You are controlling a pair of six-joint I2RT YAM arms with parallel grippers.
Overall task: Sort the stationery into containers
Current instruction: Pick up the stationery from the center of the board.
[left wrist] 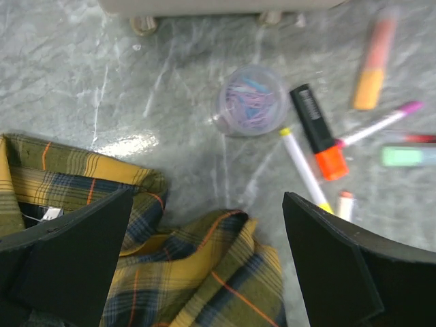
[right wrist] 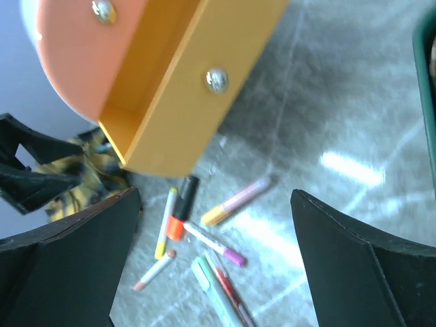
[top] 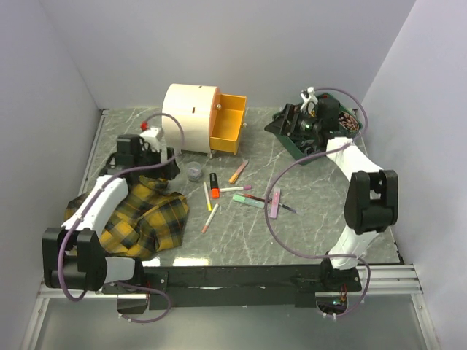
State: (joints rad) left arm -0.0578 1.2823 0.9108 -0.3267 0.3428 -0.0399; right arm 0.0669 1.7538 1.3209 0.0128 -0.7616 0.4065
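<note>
Standing near the far edge of the counter, left of its middle, the cream drum-shaped chest was seen with its yellow drawer pulled out toward the right edge, while the orange drawer above it was shown pushed in by the right wrist view. The stationery was found loose on the middle of the counter, none of it in the chest. A clear round pot sat just in front of the chest. An orange highlighter with a black cap, a yellow-tipped pen and a pink-tipped pen lay close together beside the pot. A peach marker lay just below the open drawer, and a green marker and a pink marker lay further toward the right edge. A plaid cloth was heaped at the near left corner. The left end effector was held above the cloth's far edge, its jaws spread wide with nothing gripped and the pot just beyond them. The right end effector was raised at the far right corner over a dark green tray, pointed toward the open drawer. Its jaws were likewise spread fully apart and nothing was held between them.
</note>
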